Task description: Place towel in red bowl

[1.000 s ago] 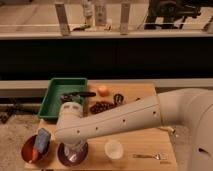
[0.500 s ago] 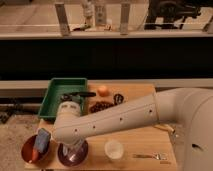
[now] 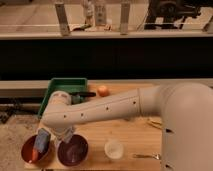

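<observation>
A round red bowl (image 3: 29, 154) is being seen at the left end of the wooden surface (image 3: 131, 138), just below the pincer (image 3: 53, 134). A blue-grey cloth towel (image 3: 42, 143) is being seen tilted inside it, left of the pincer's tip with a gap between; it is not being gripped. A dark purple bowl (image 3: 73, 150) is being shown just right of the pincer, and a white round cup (image 3: 114, 148) farther right.

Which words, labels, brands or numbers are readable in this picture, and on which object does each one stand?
None can be read.
The bottles at the back may carry labels, but nothing on them is legible.
The gripper, over the red bowl by the towel, shows no marking.
</observation>
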Controlling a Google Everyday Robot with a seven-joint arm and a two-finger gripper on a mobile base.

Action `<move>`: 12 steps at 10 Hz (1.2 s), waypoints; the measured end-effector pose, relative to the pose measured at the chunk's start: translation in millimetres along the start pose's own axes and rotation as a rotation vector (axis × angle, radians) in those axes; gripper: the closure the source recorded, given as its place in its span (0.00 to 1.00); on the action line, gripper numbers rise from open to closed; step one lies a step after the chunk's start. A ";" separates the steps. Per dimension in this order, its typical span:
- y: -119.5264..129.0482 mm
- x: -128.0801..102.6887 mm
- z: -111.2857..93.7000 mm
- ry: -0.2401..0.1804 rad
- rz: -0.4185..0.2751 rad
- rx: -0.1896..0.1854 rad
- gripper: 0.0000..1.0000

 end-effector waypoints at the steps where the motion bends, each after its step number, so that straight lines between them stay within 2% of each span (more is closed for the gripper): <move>1: -9.4 -6.3 -0.4 -0.013 -0.022 0.009 1.00; 7: -61.6 -28.7 -12.3 -0.051 -0.136 0.065 1.00; 9: -80.2 -43.4 -13.4 -0.073 -0.189 0.082 1.00; 12: -96.1 -67.4 -6.8 -0.106 -0.256 0.083 1.00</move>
